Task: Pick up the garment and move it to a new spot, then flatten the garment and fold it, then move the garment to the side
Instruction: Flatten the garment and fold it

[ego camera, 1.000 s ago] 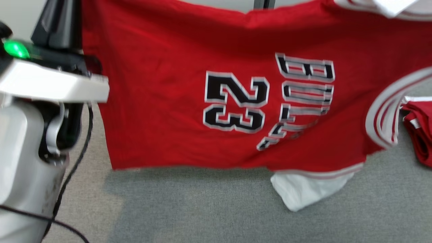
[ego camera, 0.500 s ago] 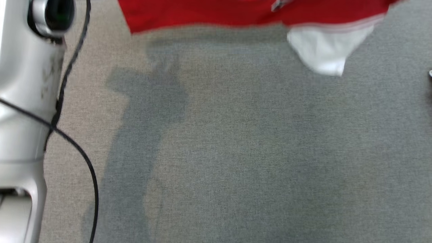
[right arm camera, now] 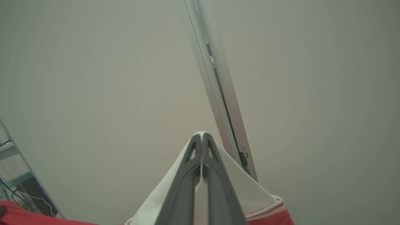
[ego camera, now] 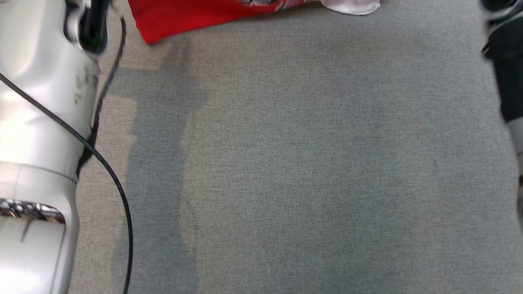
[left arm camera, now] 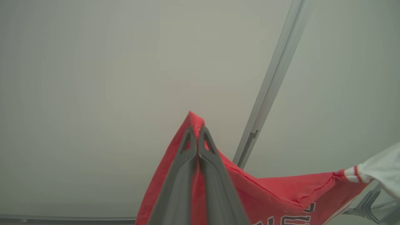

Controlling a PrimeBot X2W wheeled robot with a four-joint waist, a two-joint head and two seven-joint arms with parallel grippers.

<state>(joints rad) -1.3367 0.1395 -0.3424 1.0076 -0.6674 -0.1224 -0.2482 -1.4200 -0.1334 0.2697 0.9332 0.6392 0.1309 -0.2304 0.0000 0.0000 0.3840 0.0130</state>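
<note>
The garment point(ego camera: 184, 16) is a red jersey with white sleeves. In the head view just its lower hem and a white sleeve tip point(ego camera: 351, 6) hang in at the top edge, above the grey cloth surface point(ego camera: 286, 163). In the left wrist view my left gripper point(left arm camera: 197, 129) is shut on a red corner of the garment point(left arm camera: 265, 193), held up against a pale wall. My right gripper point(right arm camera: 202, 136) is shut on a white sleeve point(right arm camera: 243, 187) of the same garment, also raised.
My pale left forearm point(ego camera: 36, 122) and a black cable point(ego camera: 110, 175) line the left of the head view, and a dark part of my right arm point(ego camera: 506, 73) the right edge. A metal post point(left arm camera: 272, 81) stands behind the garment. A shelf with wires point(right arm camera: 18, 187) is at the right wrist view's lower left.
The head camera has swung downward: the jersey front with its number has slid out at the top, leaving just the hem. Both grippers stay shut on the cloth.
</note>
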